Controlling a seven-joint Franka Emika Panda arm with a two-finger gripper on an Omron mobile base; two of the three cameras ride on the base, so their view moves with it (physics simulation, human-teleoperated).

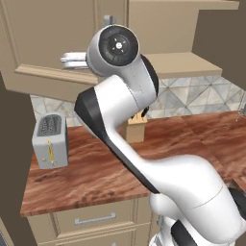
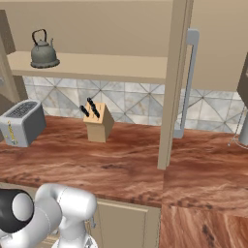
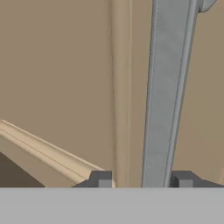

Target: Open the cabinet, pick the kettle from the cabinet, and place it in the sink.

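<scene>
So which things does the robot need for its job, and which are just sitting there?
Needs:
- cabinet, right door swung open
- door handle, between the gripper fingers
- kettle, on the cabinet shelf

Just sitting there:
- toaster
- knife block
- drawers under the counter

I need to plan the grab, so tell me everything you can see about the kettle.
The kettle is squat, round, dull grey metal, with a thin curved spout and a dark arched handle standing up over its lid. It sits upright on the beige shelf inside the open cabinet, near the shelf's left end, above the toaster. Nothing but the shelf touches it.
</scene>
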